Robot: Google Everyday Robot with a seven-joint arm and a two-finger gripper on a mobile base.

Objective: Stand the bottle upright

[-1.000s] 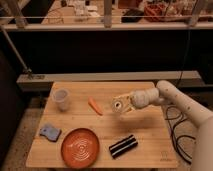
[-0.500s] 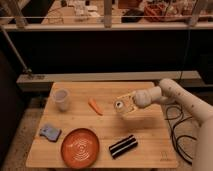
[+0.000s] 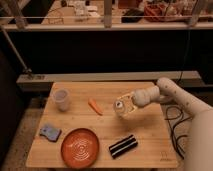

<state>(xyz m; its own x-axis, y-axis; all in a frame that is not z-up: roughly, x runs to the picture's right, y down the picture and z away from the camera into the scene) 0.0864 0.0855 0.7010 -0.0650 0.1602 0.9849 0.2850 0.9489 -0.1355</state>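
Note:
The bottle (image 3: 120, 107) is small and pale tan. It lies on its side between my gripper's fingers, with its round cap end facing the camera, well above the wooden table (image 3: 150, 135) right of centre. My gripper (image 3: 126, 105) reaches in from the right on the pale arm (image 3: 172, 94) and is shut on the bottle. The bottle's body is partly hidden by the fingers.
An orange carrot (image 3: 95, 106) lies just left of the bottle. A clear plastic cup (image 3: 61, 99) stands at the back left. A blue sponge (image 3: 50, 132), an orange plate (image 3: 80, 147) and a black-and-white striped object (image 3: 123, 145) sit near the front edge. Cables (image 3: 175, 125) hang off the right side.
The gripper with the bottle has shifted slightly down and to the left. Nothing else on the table has moved.

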